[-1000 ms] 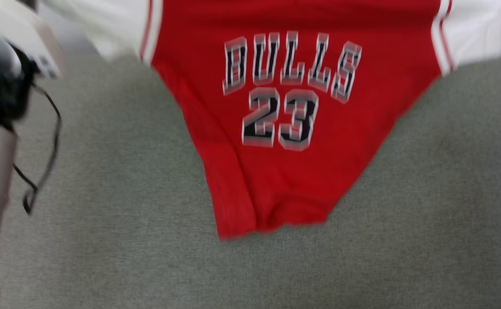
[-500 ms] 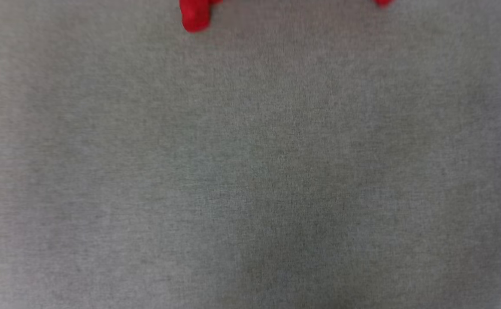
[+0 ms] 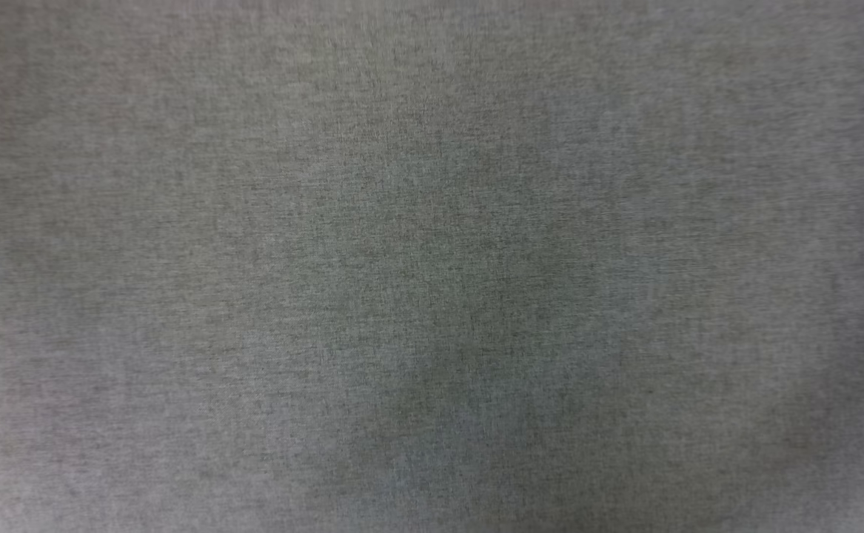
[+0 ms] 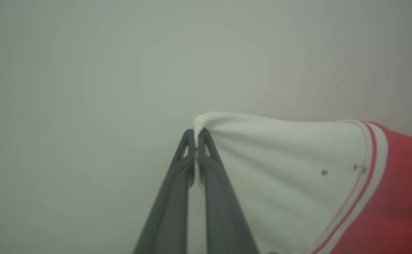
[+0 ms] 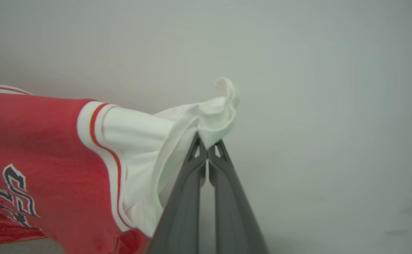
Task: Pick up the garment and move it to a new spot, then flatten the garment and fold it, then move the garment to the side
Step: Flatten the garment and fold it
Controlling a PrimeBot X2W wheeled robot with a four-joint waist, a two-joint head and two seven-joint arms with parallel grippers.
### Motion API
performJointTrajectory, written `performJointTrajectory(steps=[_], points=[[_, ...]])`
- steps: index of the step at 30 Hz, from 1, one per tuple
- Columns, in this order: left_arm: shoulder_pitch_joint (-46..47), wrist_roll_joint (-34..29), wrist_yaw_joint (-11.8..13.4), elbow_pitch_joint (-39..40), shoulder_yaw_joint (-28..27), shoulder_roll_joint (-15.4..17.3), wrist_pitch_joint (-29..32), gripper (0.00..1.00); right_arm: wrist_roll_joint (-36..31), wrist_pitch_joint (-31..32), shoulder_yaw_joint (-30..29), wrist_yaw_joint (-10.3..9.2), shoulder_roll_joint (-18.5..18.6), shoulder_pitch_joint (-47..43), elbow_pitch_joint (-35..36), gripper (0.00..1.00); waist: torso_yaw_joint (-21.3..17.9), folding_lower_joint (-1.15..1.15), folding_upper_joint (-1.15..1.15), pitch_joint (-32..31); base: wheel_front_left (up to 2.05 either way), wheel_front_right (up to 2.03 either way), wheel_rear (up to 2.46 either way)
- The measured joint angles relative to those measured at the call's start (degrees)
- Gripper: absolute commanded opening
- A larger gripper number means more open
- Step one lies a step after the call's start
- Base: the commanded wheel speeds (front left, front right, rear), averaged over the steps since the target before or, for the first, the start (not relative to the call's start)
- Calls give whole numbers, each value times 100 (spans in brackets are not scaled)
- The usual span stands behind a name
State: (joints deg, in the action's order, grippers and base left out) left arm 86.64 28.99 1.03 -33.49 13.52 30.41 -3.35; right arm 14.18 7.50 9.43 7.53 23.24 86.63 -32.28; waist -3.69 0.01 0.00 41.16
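Head view: we see a grey woven surface (image 3: 432, 266) with a softer, darker patch near its middle.

Left wrist view: the left gripper (image 4: 196, 135) is clenched on the tip of a white sleeve (image 4: 280, 158) of the garment (image 4: 403, 183). Both dark fingers (image 4: 173, 197) meet at their tips, with a pinch of white cloth caught between them and bunched just above. From that pinch the sleeve spreads to the right, past a red-and-white striped trim (image 4: 373, 155), into the red body. A few small dark specks (image 4: 324, 172) sit on the sleeve near the trim. Behind the cloth is a plain pale background (image 4: 85, 88).

Right wrist view: the right gripper (image 5: 207, 148) is clamped on the edge of the other sleeve (image 5: 138, 134), whose hem curls into a small flap (image 5: 227, 88) above the fingertips. The garment runs left from this grip: sleeve, trim, then red front with black, white-outlined letters (image 5: 13, 188).

The garment is thus held up by both sleeves, its red body sagging between the grips. We cannot tell whether its lower part touches anything.
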Motion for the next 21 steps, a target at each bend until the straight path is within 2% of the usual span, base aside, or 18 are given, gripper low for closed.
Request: performJointTrajectory(steps=[5, 10, 16, 21], points=[[-24, 107, -84, -288, 7, -120, -202, 0, 100, -157, 146, 0, -86, -63, -234, 0, 27, 0, 0, 185, 0, 0, 0], [-386, 270, -269, -662, 12, -277, -512, 0, 231, -435, 276, 0, -123, -492, -356, 0, 83, 0, 0, 17, 0, 0, 0], [-1667, 659, -557, -900, -79, -433, -851, 0, 653, -658, 532, 0, -92, -1905, -187, 0, 157, -1, 0, -600, 0, 0, 0], [-3200, 923, -609, -814, -140, -568, -992, 0, 1026, -689, 564, 0, 4, -3466, 289, 0, 218, -1, 0, -1335, 0, 0, 0]])
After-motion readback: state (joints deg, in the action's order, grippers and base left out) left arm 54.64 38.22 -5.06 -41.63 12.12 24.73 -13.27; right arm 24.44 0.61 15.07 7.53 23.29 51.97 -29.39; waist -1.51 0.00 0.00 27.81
